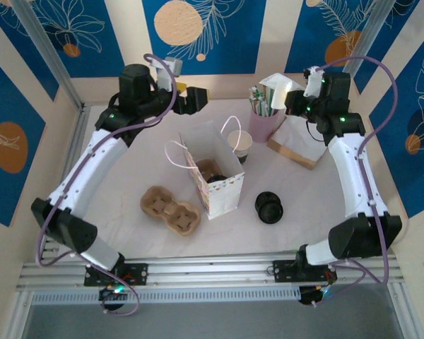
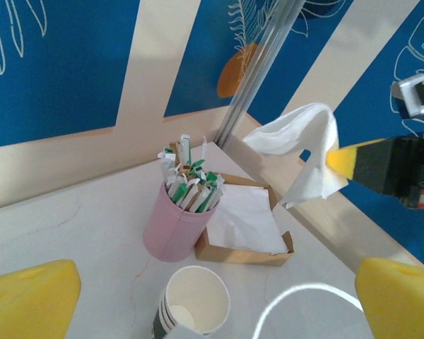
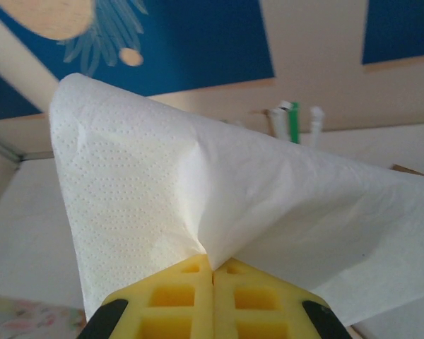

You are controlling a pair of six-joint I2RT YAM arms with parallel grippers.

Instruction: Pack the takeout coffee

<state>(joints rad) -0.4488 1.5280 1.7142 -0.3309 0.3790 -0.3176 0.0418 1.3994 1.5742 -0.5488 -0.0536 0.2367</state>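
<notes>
Left tool hung over the far-left part of the table, spread wide, with nothing between its yellow fingers. It faced the stack of lidless cups.

Right tool was pinched fully together on a white napkin. The sheet was held clear of the table and draped past the tips, over the brown cardboard napkin tray. A pink holder packed with green-and-white wrapped sticks stood just beside the tray's left edge. The cup stack stood near the holder, on its near side.

Patterned paper bag stood upright mid-table, mouth open, white handles loose. Inside it were a brown cardboard insert and, beside it, a round black lid. That was the takeout coffee; the bag wall hid its body.

A moulded cardboard cup carrier lay on the table just left of the bag. A pile of loose black lids sat right of the bag, apart from it.
</notes>
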